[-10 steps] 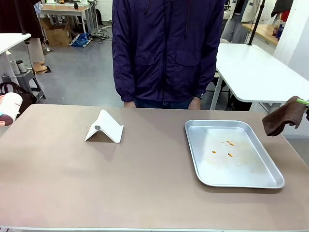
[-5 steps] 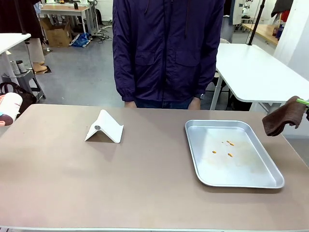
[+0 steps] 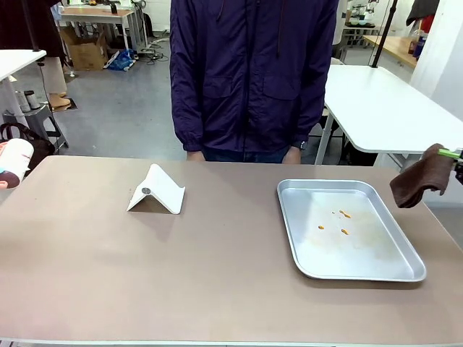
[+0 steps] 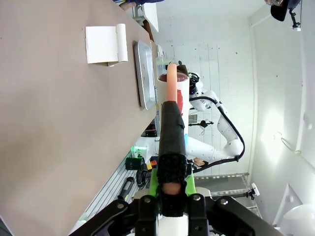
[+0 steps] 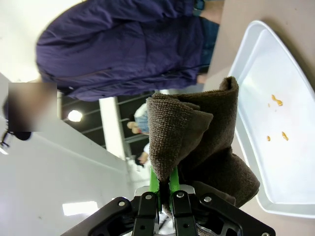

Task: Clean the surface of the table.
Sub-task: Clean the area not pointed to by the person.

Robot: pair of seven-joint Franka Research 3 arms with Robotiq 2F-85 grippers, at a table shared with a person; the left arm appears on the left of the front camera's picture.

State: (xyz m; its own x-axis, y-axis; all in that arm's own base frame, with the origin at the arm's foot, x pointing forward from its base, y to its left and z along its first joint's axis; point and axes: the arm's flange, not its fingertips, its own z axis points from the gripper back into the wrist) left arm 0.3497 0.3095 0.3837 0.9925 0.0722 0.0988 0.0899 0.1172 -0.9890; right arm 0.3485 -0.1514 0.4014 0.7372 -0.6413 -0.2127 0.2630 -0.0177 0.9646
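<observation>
Three orange specks [image 3: 341, 222] in tray [image 3: 289, 189]; right fingers [image 5: 154, 184] clamp cloth [image 5: 197, 142].

Front: even diffuse light, sharp, faint shadows on table [image 3: 217, 275]. Left wrist: white wall [image 4: 275, 123] blown out, wide-angle bending. Right wrist: lamp [image 5: 75, 116] glare.

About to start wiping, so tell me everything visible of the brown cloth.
The brown cloth is dark, nubby, terry-like fabric, folded and bunched. The right end effector is shut on one fold; the rest droops free in the air near the far right corner of the table, right of the silver tray, touching nothing.
</observation>
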